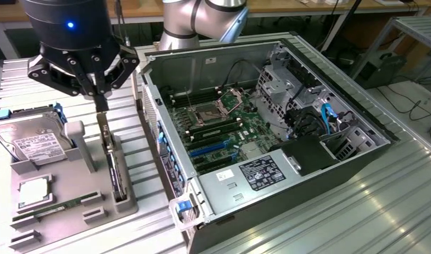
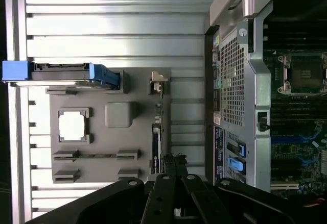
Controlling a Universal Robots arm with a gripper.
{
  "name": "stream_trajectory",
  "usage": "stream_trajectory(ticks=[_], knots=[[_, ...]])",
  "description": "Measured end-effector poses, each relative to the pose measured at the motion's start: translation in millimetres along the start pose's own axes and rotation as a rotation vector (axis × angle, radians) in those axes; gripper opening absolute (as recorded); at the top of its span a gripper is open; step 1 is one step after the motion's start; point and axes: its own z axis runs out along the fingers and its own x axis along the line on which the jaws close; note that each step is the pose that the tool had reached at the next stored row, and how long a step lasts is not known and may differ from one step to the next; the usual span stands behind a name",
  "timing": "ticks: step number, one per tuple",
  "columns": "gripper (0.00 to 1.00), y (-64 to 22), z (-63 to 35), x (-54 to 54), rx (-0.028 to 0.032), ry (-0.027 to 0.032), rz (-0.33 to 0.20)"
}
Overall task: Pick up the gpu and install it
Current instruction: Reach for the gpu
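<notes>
Pincer (image 1: 100, 104) closed at the bracket end of the upright gpu (image 1: 115, 172) (grip itself unclear), white hard-drive label (image 1: 40, 145) illegible

Ribbed matt aluminium desk (image 1: 342, 211) below me, grey matt plastic tray (image 1: 78, 182), bare sheet-metal case (image 1: 201, 69), my pincer (image 1: 101, 103) matt black.

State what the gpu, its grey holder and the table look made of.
gpu: dark circuit board, seemingly laminate, with a pale bare-metal bracket, dull sheen. Grey holder: matte, uniform grey, likely plastic. Table: ribbed silvery slats with soft glare, probably aluminium.
</notes>
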Motion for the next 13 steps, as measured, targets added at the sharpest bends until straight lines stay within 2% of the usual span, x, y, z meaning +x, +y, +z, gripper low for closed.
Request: stream_trajectory(ticks=[8,13], knots=[[0.11,-2.7,-0.6,16.3,-0.0004,0.0003,-0.005],[0.11,-2.8,-0.6,17.2,-0.0009,0.0003,-0.006]])
